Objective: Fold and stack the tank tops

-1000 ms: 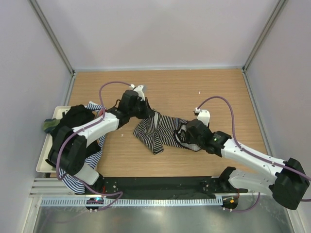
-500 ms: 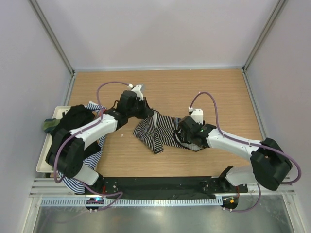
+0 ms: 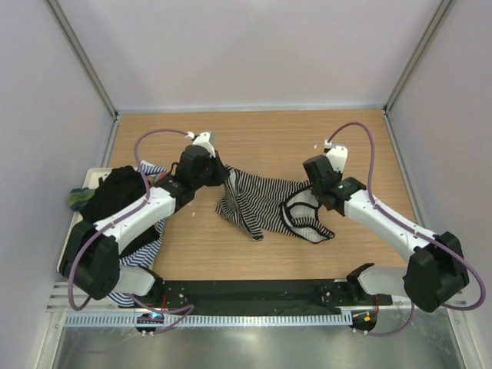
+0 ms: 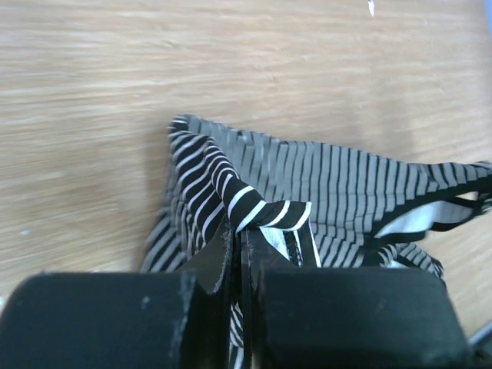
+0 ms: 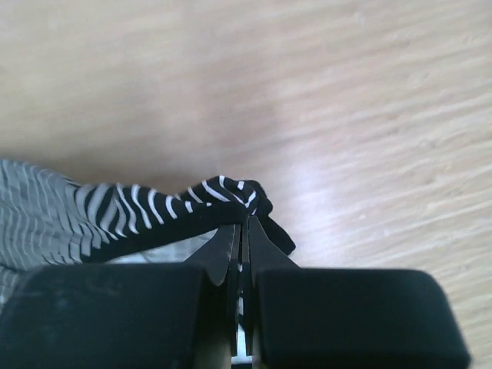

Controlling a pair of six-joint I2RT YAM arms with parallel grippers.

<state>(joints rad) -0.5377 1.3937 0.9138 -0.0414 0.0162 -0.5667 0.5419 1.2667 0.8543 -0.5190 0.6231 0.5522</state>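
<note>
Right fingers (image 5: 221,250) have snapped shut and swung outward; with the left fingers (image 4: 215,260), they're pinching the striped tank top (image 3: 261,201), stretched over the desk (image 3: 269,138) (spreading step). Next: pull taut, lay flat.

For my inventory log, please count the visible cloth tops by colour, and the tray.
Black-and-white striped top: 1
Black top: 1
Green top: 1
Blue-and-white striped top: 1
White tray: 1
Total: 5
</note>
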